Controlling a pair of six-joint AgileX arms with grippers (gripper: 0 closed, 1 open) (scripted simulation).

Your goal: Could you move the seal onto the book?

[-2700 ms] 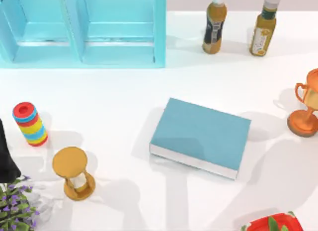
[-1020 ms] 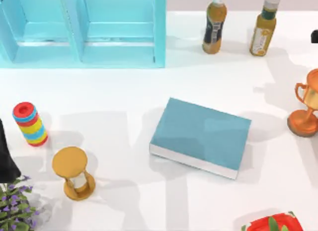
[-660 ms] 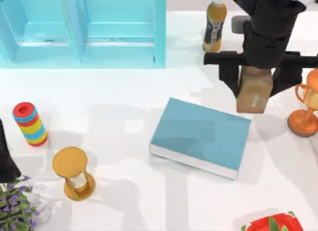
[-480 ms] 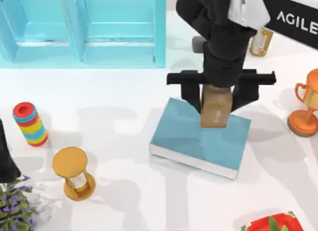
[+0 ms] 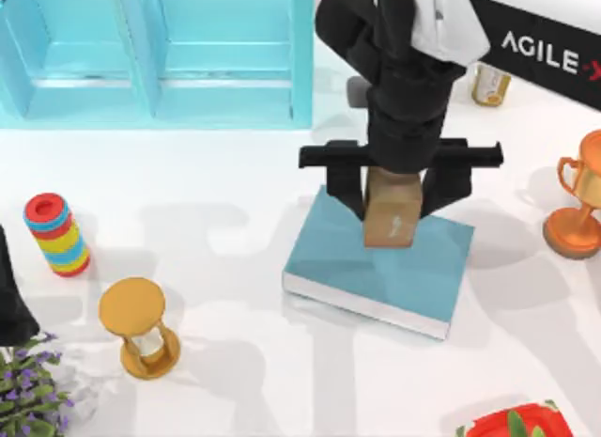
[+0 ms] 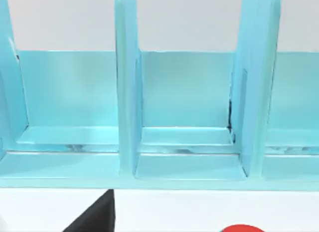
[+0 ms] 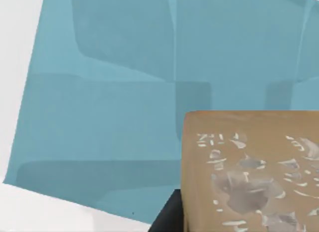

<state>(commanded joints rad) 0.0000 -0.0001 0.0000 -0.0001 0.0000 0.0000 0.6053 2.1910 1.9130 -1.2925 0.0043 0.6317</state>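
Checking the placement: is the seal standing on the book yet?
Cannot tell. The right claw grips the seal upright over the book; contact underneath is hidden.

A glossy black AgileX arm (image 5: 404,70) with white shell panels, white lettering and a wide black gripper crossbar (image 5: 399,157).

Top view looks down at a slant on part of the table (image 5: 235,174). Left wrist view faces the blue shelf unit (image 6: 127,112) level, close. Right wrist view looks down, very near the book (image 7: 99,92), shared with top.
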